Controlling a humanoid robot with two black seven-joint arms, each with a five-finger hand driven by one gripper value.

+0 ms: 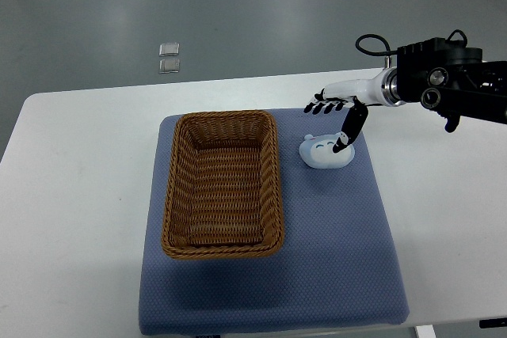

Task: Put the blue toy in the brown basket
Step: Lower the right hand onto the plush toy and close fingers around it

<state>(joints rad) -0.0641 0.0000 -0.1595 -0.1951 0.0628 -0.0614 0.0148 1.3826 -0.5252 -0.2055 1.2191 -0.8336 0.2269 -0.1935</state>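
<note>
A pale blue toy (325, 151) with a small face lies on the blue mat (333, 243), just right of the brown wicker basket (222, 184). The basket holds nothing that I can see. My right hand (337, 116) reaches in from the right edge and hovers over the toy's far side. Its fingers are spread, and the thumb (348, 134) points down and hovers above the toy's right top. The hand grasps nothing.
The mat lies on a white table (79, 164). Two small clear packets (169, 58) lie on the grey floor beyond the table's far edge. The right arm's black wrist housing (444, 81) hangs over the table's right part.
</note>
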